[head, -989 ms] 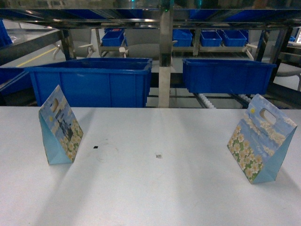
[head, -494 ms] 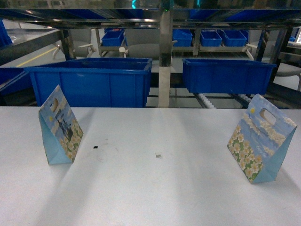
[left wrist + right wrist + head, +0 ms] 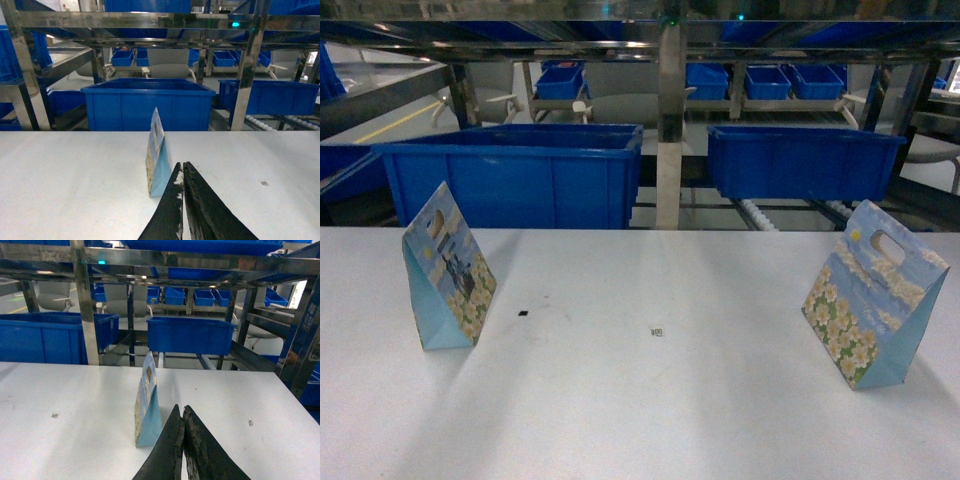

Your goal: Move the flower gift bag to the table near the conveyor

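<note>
Two flower gift bags are seen upright on the white table [image 3: 640, 400]: one [image 3: 448, 268] at 9 o'clock, the other [image 3: 873, 295] at 3 o'clock, well apart. Behind them, at 12 o'clock, blue bins [image 3: 520, 175] sit on the steel conveyor [image 3: 760, 213]. The left gripper [image 3: 182, 175] and right gripper [image 3: 181, 417] are closed, empty, just short of a bag.

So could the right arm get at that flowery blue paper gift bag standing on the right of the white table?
Probably yes. The flowery blue paper gift bag stands just ahead of the right gripper, nothing between, though its jaws are shut.
</note>
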`<state>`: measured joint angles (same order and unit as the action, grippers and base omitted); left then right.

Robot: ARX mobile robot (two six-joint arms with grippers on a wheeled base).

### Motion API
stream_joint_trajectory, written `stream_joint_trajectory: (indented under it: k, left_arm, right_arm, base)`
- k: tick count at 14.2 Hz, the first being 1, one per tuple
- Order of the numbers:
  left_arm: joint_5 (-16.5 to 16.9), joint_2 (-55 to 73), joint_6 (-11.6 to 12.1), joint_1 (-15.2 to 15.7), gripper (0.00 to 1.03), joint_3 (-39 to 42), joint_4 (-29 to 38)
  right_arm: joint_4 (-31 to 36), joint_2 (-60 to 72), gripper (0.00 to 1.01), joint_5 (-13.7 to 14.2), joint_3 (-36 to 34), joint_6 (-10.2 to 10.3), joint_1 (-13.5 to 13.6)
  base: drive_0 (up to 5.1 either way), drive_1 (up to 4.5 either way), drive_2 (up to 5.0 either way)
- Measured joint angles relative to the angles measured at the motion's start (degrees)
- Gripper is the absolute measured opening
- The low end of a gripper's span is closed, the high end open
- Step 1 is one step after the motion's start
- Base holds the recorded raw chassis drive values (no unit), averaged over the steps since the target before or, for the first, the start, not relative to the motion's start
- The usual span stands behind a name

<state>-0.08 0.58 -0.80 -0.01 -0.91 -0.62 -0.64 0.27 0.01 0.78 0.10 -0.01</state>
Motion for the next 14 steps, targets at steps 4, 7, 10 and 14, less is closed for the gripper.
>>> stream_joint_trajectory:
  k: [4, 7, 10, 14]
  left_arm:
    - [0.04, 0.0, 0.0, 0.0, 0.02, 0.0, 0.39]
    - [0.04, 0.0, -0.02, 0.0, 0.22, 0.0, 0.39]
    - [0.04, 0.0, -0.02, 0.0, 0.6, 0.0, 0.39]
    - [0.04, 0.0, 0.13, 0.0, 0.97, 0.0, 0.39]
  right_arm:
    - [0.39, -0.02, 0.02, -0.04, 0.0, 0.02, 0.0]
    - [0.39, -0.02, 0.18, -0.04, 0.0, -0.04, 0.0]
    - [0.39, 0.0, 0.57, -0.04, 0.0, -0.04, 0.0]
    - [0.39, 0.0, 0.98, -0.04, 0.0, 0.0, 0.0]
  base:
    - [0.0, 0.0, 0.0]
    - [0.0, 0.0, 0.0]
    - [0.0, 0.0, 0.0]
    - [0.0, 0.0, 0.0]
